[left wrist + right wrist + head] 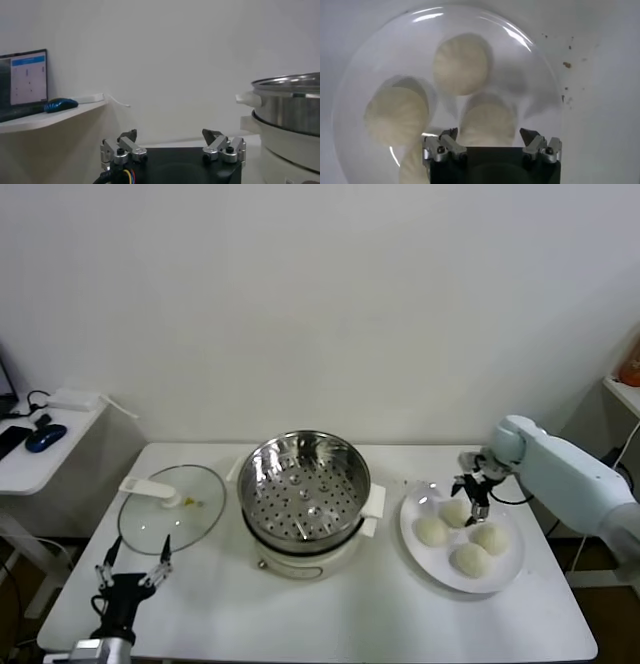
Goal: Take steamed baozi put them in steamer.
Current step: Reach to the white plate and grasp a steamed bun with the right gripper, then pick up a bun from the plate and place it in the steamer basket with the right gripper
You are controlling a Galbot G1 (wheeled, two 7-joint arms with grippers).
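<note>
Baozi (471,559): four off-white buns sit dome-up on the white plate (512,574), which lies on the white table (400,614) to the right of the steamer (305,489). Each bun is round, so no long axis can be given; faint pleats show on their tops in my right wrist view. The steamer stands upright at mid-table, mouth facing up, perforated tray (300,504) exposed, white handles at its sides. No brand, label or writing can be read on the buns, the plate or the steamer.

My right gripper (471,502) hangs directly above the rear bun (487,122) on the plate, fingers spread wide on either side of it, holding nothing. My left gripper (133,567) is parked raised above the near left table edge, in front of the glass lid (170,509), fingers spread apart and empty.
</note>
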